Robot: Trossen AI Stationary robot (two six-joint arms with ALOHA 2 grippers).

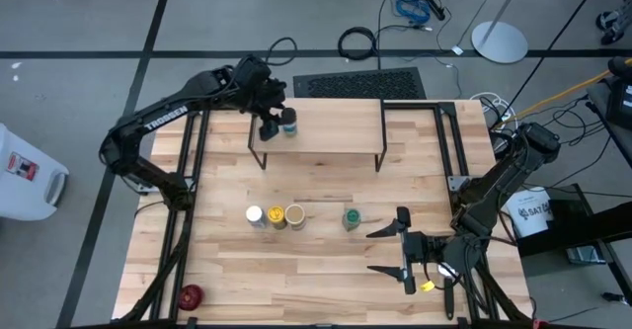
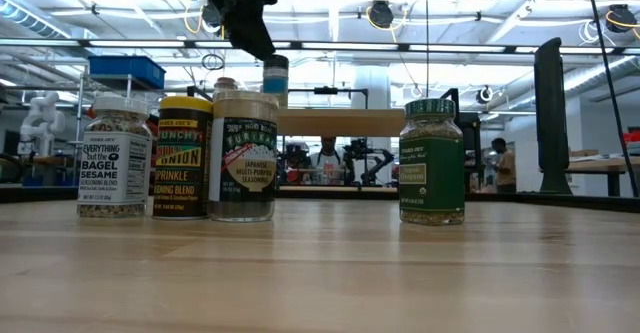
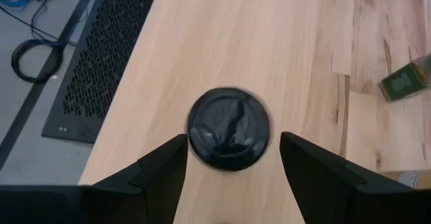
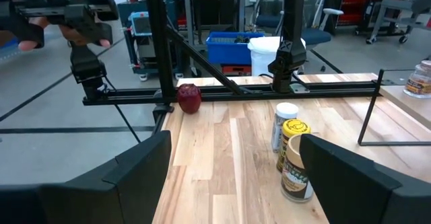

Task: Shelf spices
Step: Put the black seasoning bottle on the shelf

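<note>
The dark-lidded clear jar (image 1: 288, 123) stands upright on its base on the shelf's (image 1: 326, 131) wood plank, near its left end. My left gripper (image 1: 269, 126) hovers just left of and above it, open. In the left wrist view the black lid (image 3: 229, 136) shows between the two fingers with a gap on each side. The white-capped (image 1: 255, 215), yellow (image 1: 276, 215), tan (image 1: 294, 214) and green-lidded (image 1: 351, 217) jars stand in a row on the table in front of the shelf. My right gripper (image 1: 378, 250) waits open near the table's front right, pointing left.
A small red round thing (image 1: 190, 295) lies at the table's near left corner. The shelf's thin black legs (image 1: 380, 161) stand on the tabletop. A black perforated mat (image 1: 360, 82) and cables lie on the floor beyond the far edge.
</note>
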